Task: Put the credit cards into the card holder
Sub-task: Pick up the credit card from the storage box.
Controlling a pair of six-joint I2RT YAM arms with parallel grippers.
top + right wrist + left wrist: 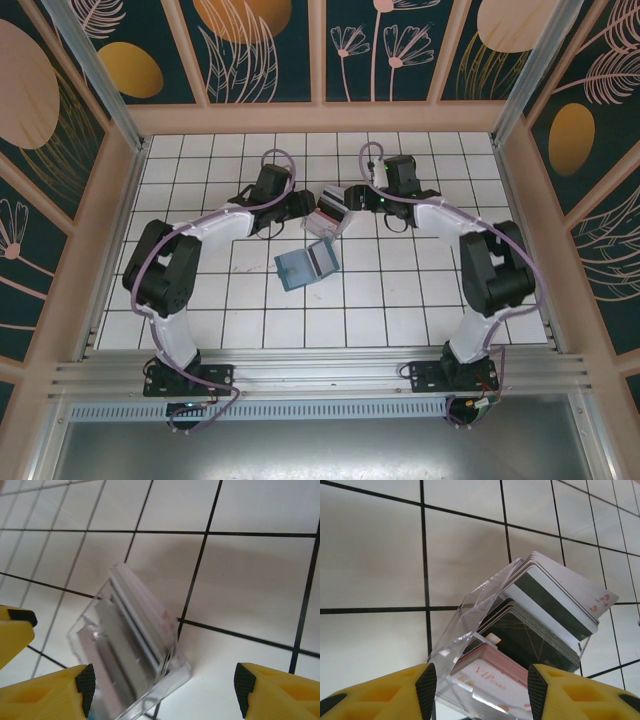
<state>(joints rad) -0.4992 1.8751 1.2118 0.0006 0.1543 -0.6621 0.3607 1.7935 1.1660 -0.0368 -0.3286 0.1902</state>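
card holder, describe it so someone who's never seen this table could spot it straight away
Start from the white tiled table: near its middle stands a clear stand packed with cards. Just nearer the arm bases lies the card holder, a flat wallet. It is the only blue thing on the tiles and lies low, while the stand beside it is see-through and upright.

Thin rectangular plastic credit cards (547, 605), white, dark-striped grey and pink: stacked on edge, leaning, inside clear plastic stand (470, 625). Flat teal-blue folding card holder (307, 265): lying open, lighter blue inside, just beside stack.
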